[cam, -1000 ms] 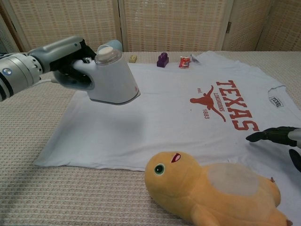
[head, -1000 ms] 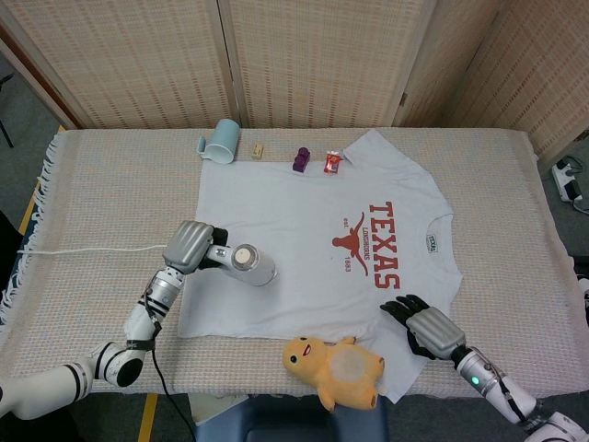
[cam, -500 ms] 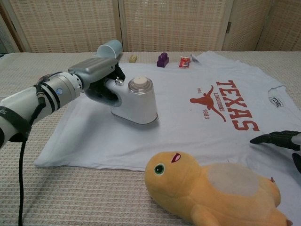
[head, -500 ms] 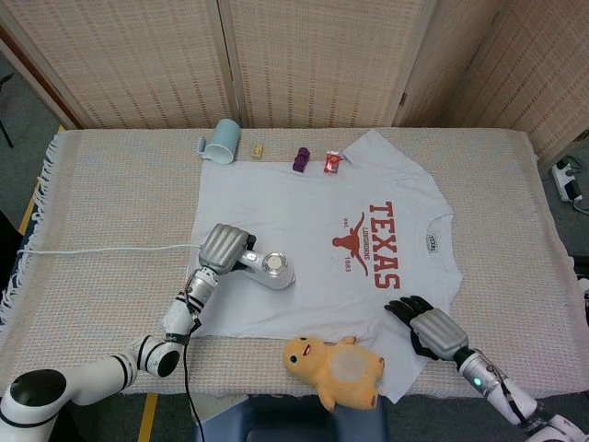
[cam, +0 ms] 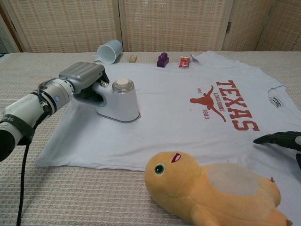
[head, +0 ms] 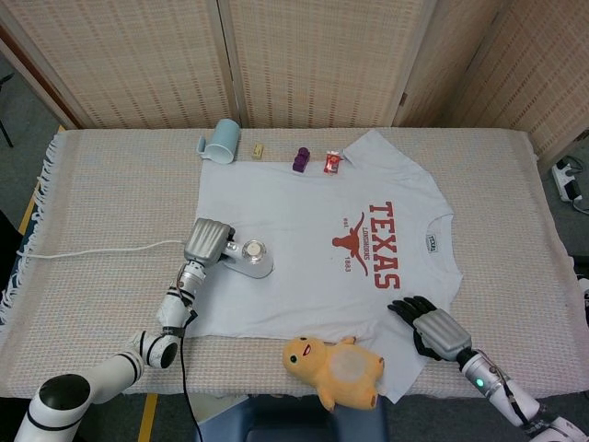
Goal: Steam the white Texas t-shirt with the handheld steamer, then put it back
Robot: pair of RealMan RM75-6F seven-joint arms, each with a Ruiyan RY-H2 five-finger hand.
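**Steamer on shirt, left side**

Steamer (cam: 118, 100) is being gripped by the left hand (cam: 84, 78), sole resting on the shirt (head: 317, 235). Plush (cam: 211, 190) is lying at the hem. Right hand (head: 433, 328), fingers spread and holding nothing, is resting on the shirt.

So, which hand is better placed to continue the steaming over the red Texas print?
The left hand: it already grips the steamer, standing on the t-shirt. The right hand rests on the shirt's edge, holding nothing.
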